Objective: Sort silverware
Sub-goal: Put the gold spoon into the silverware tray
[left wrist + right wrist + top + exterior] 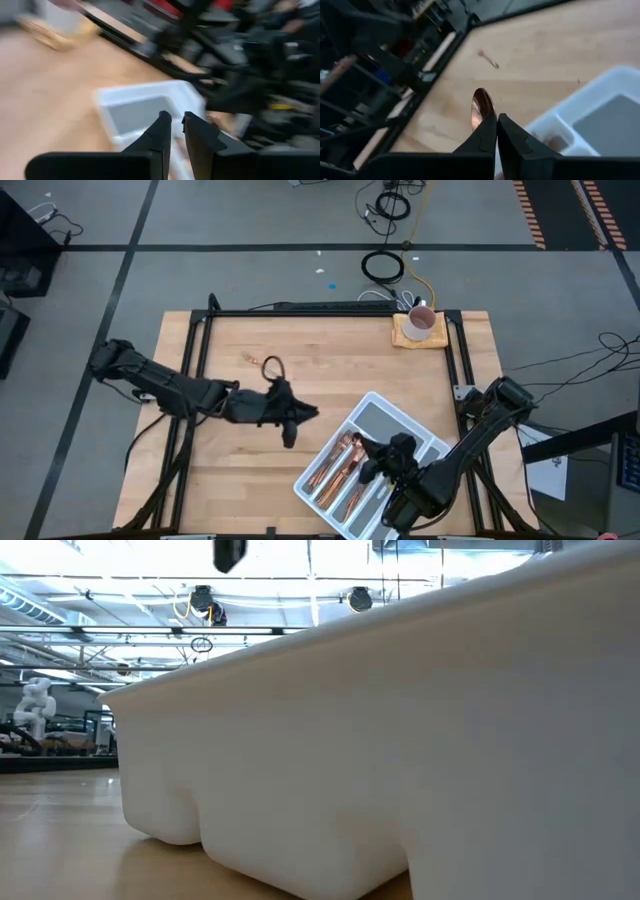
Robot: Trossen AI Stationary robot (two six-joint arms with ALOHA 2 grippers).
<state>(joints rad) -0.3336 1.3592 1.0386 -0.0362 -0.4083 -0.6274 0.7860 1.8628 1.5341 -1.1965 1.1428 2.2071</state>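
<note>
The white divided tray lies slantwise on the table's near right part. Several copper forks, spoons and knives lie in its left compartments. My right gripper hovers over the tray, shut on a copper spoon. My left gripper is over the bare table middle, just left of the tray. Its fingers are slightly open with nothing between them and point at the tray. The tray's white wall fills the low view. My right gripper pinches the copper spoon between its two fingers. The spoon lies along the fingers, and its bowl sticks out past the fingertips. The fingers hide the handle. The bowl shows above the table, just beside the tray's corner.
A white mug stands on a yellow mat at the table's far right corner. A small copper piece lies on the wood far left of the tray. A dark frame borders the table. Bare wood spreads over the far and left parts.
</note>
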